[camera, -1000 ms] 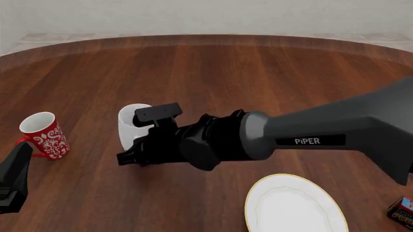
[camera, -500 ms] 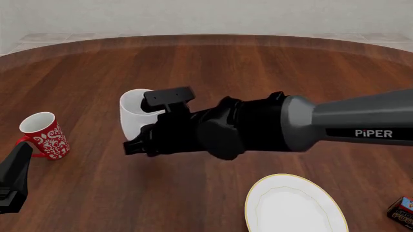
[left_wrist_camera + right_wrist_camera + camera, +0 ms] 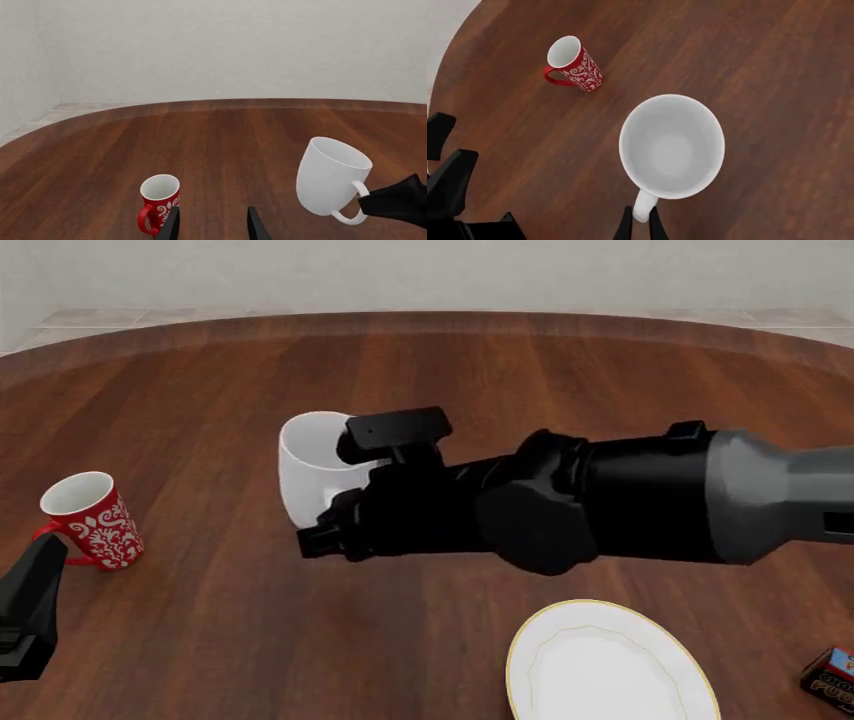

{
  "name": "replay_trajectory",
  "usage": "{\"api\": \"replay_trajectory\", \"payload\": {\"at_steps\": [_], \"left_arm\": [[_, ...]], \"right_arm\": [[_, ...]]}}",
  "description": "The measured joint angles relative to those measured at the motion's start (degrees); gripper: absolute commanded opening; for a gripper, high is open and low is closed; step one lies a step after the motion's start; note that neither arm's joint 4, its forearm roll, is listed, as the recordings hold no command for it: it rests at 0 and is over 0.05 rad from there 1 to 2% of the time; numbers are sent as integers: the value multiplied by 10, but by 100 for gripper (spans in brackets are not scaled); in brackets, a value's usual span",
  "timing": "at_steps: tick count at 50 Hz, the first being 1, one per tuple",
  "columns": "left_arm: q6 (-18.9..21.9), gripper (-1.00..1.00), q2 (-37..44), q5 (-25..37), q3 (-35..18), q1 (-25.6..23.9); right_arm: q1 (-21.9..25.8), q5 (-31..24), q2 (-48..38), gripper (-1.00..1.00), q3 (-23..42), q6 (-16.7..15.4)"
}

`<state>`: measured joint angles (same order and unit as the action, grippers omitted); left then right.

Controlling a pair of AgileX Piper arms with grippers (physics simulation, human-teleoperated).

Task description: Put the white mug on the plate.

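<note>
The tall glossy white mug (image 3: 331,175) hangs above the wooden surface (image 3: 534,390), tilted, mouth up and leaning right. The right hand (image 3: 640,223) is clamped on its loop handle. The gold-rimmed white plate (image 3: 607,665) lies near right. The left hand (image 3: 212,226) is parted.

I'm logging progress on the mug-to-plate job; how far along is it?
Done: the right gripper has the white mug by its handle, tilted, off the table. In hand: carrying it. Left: setting it on the plate, which sits bare nearer the arms.
</note>
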<state>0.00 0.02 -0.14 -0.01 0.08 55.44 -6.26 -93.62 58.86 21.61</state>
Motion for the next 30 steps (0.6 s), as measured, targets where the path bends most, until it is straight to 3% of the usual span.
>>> {"api": "replay_trajectory", "payload": {"at_steps": [30], "left_arm": [[0,100,0,0,0,0]], "right_arm": [[-26,-14,137,-100,-111,-7]]}}
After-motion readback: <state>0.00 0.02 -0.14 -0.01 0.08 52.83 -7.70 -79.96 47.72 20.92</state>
